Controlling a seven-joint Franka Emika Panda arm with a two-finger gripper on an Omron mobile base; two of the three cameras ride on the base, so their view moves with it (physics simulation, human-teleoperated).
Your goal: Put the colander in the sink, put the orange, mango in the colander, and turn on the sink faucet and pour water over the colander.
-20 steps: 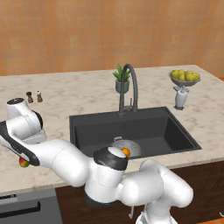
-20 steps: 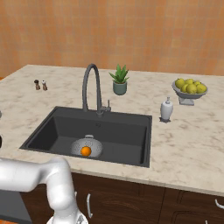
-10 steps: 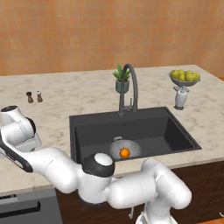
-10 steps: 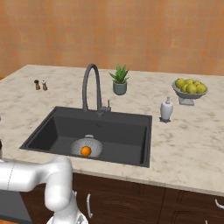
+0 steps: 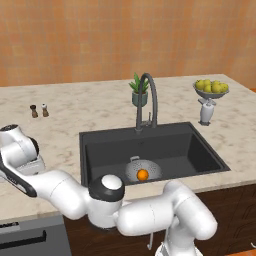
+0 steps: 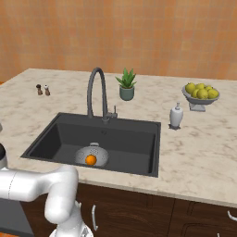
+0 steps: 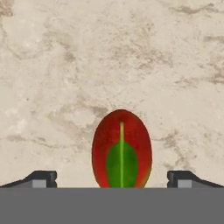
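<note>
The grey colander [image 5: 155, 169] [image 6: 100, 152] rests in the black sink [image 5: 172, 145] [image 6: 129, 141] near the drain, with the orange [image 5: 142, 174] [image 6: 91, 159] inside it. On the marble counter lies the red and green mango [image 7: 121, 148], straight below my hand. My gripper [image 7: 112, 178] is open, one dark fingertip [image 7: 41, 178] on each side of the mango and apart from it. The base views show my hand [image 5: 20, 150] over the counter left of the sink. Behind the basin rises the faucet [image 5: 149, 97] [image 6: 96, 88], and no water runs from it.
At the back right a fruit bowl [image 5: 211, 89] [image 6: 201, 93] on a pedestal holds yellow-green fruits, with a soap dispenser [image 5: 206, 112] [image 6: 176, 115] beside it. A potted plant [image 5: 138, 91] [image 6: 126, 85] stands behind the faucet. Two small shakers [image 5: 39, 110] [image 6: 42, 89] stand at the back left.
My arm has swung further left and the hand has come down over the mango on the counter. The colander and orange have stayed put.
</note>
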